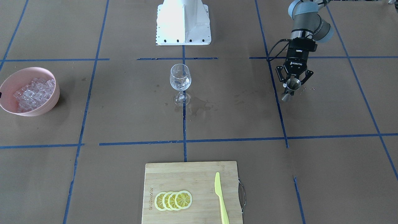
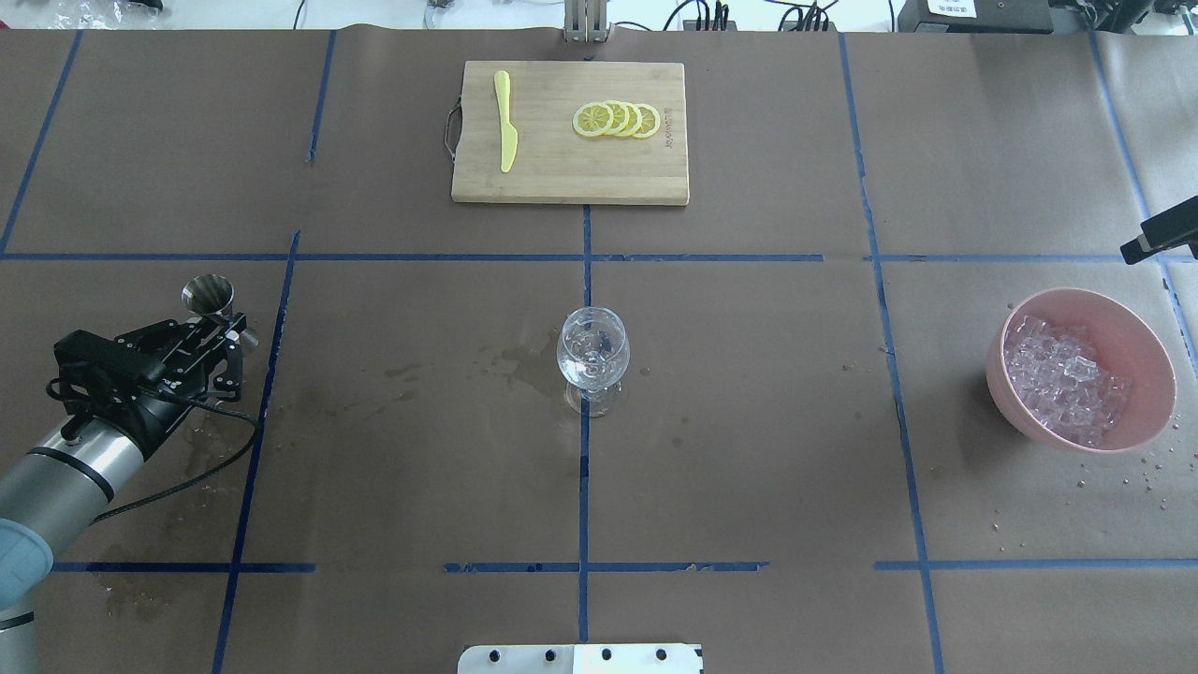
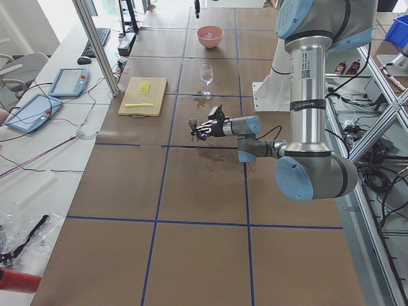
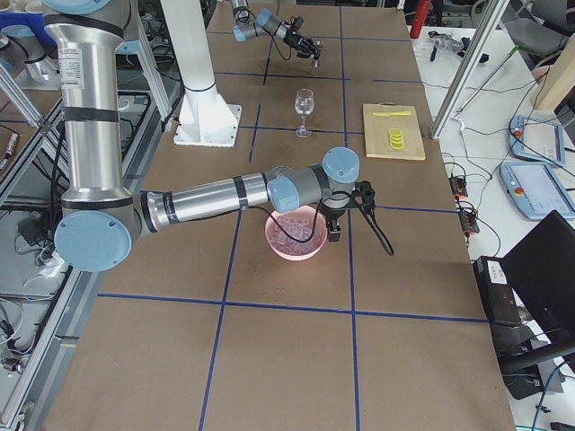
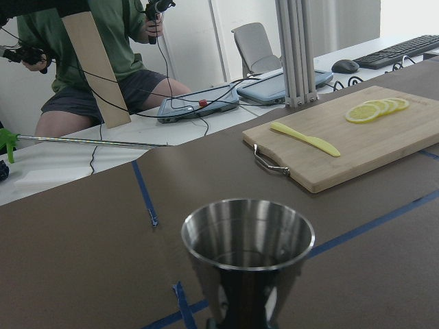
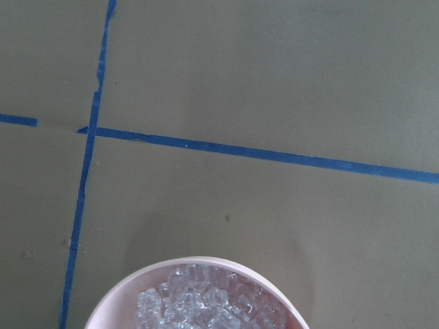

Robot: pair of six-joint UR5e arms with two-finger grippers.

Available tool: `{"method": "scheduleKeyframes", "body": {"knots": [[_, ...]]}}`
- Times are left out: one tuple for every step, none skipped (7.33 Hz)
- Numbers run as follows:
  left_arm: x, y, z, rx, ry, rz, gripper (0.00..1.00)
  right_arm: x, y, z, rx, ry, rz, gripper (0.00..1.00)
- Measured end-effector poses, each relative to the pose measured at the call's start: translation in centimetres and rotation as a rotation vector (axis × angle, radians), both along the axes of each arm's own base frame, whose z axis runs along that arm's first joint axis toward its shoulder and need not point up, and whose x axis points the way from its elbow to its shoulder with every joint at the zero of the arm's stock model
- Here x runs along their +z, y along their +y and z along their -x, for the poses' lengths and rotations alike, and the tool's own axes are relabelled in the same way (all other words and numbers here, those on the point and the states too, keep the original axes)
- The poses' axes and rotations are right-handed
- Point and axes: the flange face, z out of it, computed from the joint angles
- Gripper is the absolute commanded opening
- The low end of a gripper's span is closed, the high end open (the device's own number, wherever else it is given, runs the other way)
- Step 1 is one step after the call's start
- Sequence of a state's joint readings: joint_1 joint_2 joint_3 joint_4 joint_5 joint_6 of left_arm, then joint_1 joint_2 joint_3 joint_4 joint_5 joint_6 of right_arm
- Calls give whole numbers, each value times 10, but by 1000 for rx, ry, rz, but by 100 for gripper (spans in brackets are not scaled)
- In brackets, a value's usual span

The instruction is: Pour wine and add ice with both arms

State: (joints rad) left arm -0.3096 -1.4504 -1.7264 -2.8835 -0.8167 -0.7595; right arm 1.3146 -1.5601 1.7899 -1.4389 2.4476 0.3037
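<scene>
The wine glass (image 1: 180, 81) is standing upright. Far to one side of it, clear ice cubes (image 1: 32, 93) are lying piled in a pink bowl (image 1: 49, 104) under the right claw (image 4: 334, 232). Far on the other side, the left claw (image 1: 293, 83) is gripping a metal cup (image 1: 286, 97).

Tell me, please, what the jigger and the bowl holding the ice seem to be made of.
The jigger looks like polished stainless steel: silvery, with mirror-like reflections inside. The pink bowl looks like matte plastic, possibly ceramic: opaque, evenly coloured, no sharp glints.
</scene>
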Motion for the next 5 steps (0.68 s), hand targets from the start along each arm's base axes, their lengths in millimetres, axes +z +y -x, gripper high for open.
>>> {"method": "scheduleKeyframes", "body": {"knots": [[12,2,-2,-4,26,30,0,1,0,0,0,0,1,100],[24,5,-6,-2,42,58,0,1,0,0,0,1,3,100],[32,11,-13,6,64,86,0,2,0,0,0,2,3,100],[37,17,-19,13,101,116,0,1,0,0,1,1,3,100],[40,23,-24,19,142,145,0,0,0,0,1,0,2,100]]}}
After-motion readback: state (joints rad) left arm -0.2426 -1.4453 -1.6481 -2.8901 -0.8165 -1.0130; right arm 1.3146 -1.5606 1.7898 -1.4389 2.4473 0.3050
